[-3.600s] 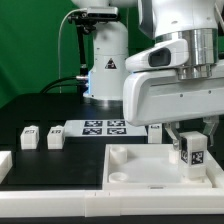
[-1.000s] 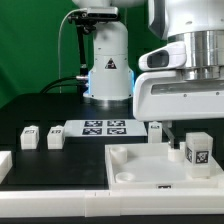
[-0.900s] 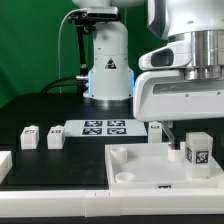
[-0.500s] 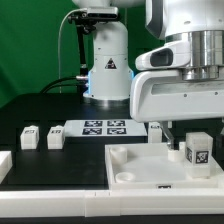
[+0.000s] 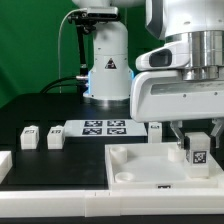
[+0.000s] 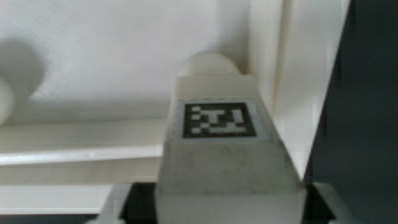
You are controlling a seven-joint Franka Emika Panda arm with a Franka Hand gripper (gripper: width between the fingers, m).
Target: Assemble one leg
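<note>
The leg is a small white post with a square marker tag. It stands upright in the corner of the large white square piece on the exterior view's right. My gripper reaches down over it, one finger on each side of its upper part. In the wrist view the leg fills the middle, and dark pads sit against both its sides. The gripper is shut on the leg.
Two more small white posts stand on the black table at the exterior view's left, and another behind the square piece. The marker board lies in the middle. A white block is at the left edge.
The gripper held the leg, then let go of it. In the last half second it has closed again and its fingers now flank the leg.
</note>
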